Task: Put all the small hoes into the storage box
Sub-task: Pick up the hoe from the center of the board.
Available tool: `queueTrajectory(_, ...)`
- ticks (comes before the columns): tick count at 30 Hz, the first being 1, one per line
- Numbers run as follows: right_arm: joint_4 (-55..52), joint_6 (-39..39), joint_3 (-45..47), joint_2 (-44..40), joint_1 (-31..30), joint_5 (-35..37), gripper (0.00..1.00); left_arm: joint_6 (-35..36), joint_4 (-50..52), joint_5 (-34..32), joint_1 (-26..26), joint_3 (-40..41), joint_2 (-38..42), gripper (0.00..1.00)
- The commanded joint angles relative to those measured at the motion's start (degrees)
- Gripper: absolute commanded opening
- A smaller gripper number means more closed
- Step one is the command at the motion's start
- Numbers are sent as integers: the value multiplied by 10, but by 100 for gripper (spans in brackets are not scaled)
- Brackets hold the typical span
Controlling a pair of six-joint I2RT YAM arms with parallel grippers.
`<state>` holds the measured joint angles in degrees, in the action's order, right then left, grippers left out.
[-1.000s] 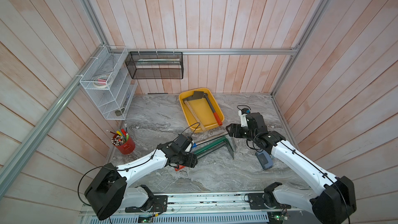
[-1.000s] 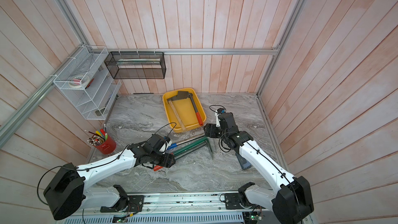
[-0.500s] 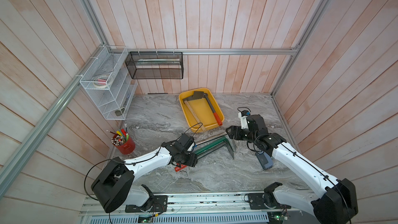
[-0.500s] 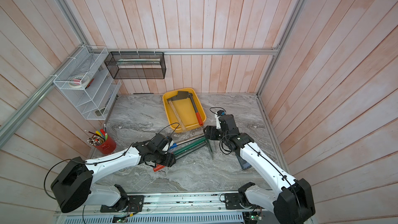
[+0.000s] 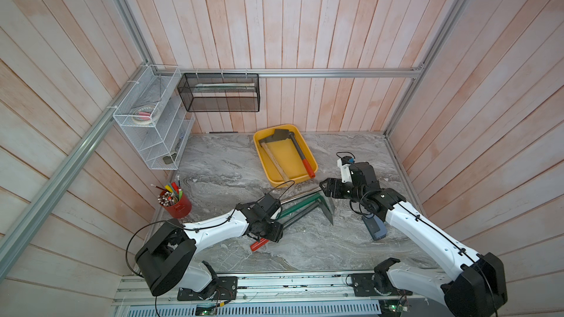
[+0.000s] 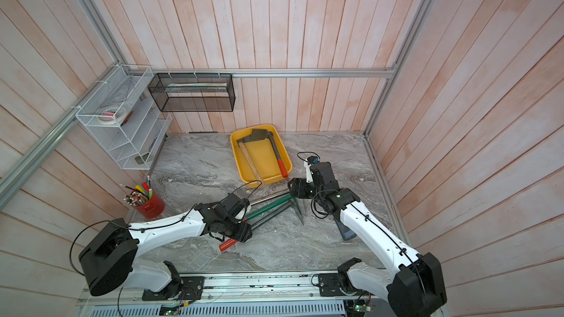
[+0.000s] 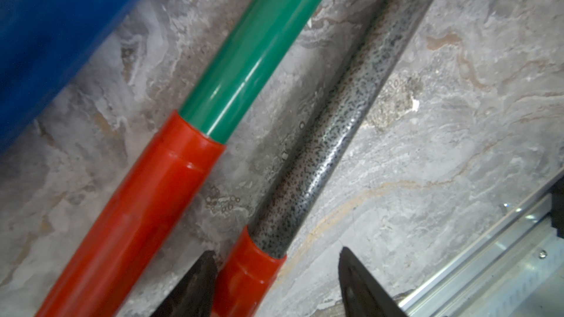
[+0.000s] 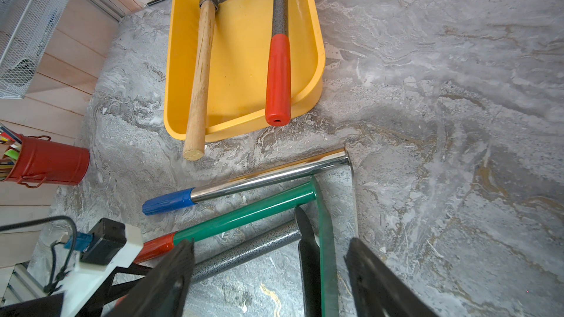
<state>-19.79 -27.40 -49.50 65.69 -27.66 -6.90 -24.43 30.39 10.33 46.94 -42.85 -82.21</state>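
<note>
Three small hoes lie side by side on the marble table. One has a speckled grey shaft (image 7: 335,111) (image 5: 302,216) (image 8: 244,254) and a red grip (image 5: 259,243). My left gripper (image 7: 276,251) (image 5: 270,233) (image 6: 241,233) is open and straddles that red grip, with one finger against it and the other apart. My right gripper (image 8: 270,242) (image 5: 325,189) (image 6: 294,187) hangs open over the blade ends of the speckled hoe and of the green-shafted hoe (image 8: 244,216) (image 7: 259,47). The yellow storage box (image 5: 287,154) (image 6: 262,154) (image 8: 241,71) sits behind them.
The box holds a wooden-handled tool (image 8: 200,65) and a red-gripped tool (image 8: 277,80). A chrome hoe with a blue grip (image 8: 259,178) lies nearest the box. Red pencil cup (image 5: 177,204) at left, white wire rack (image 5: 152,129), black mesh basket (image 5: 219,96), a blue-grey device (image 5: 377,228) under my right arm.
My left gripper's jaws have narrowed around the speckled hoe's red grip. The right gripper has shifted only slightly over the blades. The speckled hoe's grip end has swung a little toward the front.
</note>
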Motion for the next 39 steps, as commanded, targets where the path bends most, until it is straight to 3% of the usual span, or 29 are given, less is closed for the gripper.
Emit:
queueTrajectory(1,-5,2,0,1,-2,-8,80,6,15,-24,2,-19,-8,65)
queueTrajectory(11,-4,0,5,-4,-2,-11,80,17,16,-68,14,-35,-46,65)
queueTrajectory(33,-3,-5,12,-11,-2,-12,80,37,-6,-99,43,-47,-93,46)
queueTrajectory(39,-1,-9,15,-11,-2,-15,80,50,-4,-107,45,-50,-98,45)
